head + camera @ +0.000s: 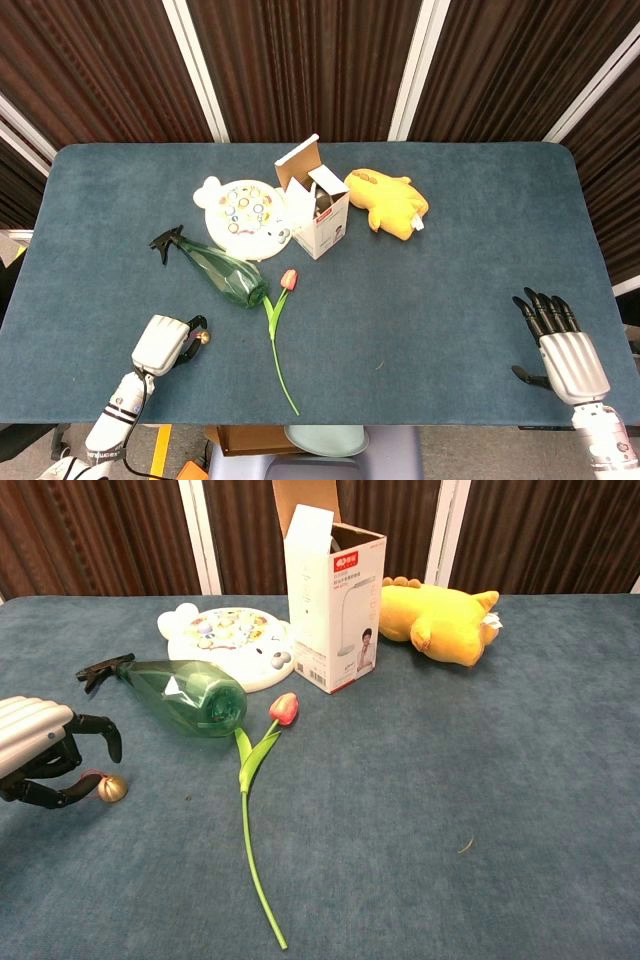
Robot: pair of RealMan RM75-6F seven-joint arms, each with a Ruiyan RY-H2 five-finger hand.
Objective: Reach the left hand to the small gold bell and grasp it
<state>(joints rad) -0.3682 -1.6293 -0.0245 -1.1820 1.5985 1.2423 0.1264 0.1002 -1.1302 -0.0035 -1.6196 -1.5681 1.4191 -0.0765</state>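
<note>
Although the left hand (pixel 45 752) is sitting right at the small gold metal bell (pixel 111 789), the grasp is not looking finished. In the chest view the dark fingers (pixel 90 727) are curling over and around the bell's red loop of cord (pixel 90 777), with the lower finger lying along the blue-grey carpeted table (pixel 520 810) and its tip touching or almost touching the bell's left side. The bell itself is resting on the table just right of the fingertips, not lifted and not enclosed, so the hand is half curled but holding nothing that can be made out. In the head view the dark fingertips are in plain view to the right of the white back of the left hand (pixel 163 345), and the bell (pixel 203 338) is showing at their tips, near the table's near-left corner.

The reach is therefore appearing essentially done; what is left is closing the fingers fully around the bell, which probably calls for a small shift to the right so that it sits between thumb and fingers rather than beyond them. Being small and round, it may roll away if nudged.

The right hand (pixel 560 340) is resting at the near right of the table, fingers spread and empty, well apart from everything. The green plastic spray bottle (pixel 175 692) is lying just beyond the bell, and the pink artificial tulip (pixel 250 800) to its right.
</note>
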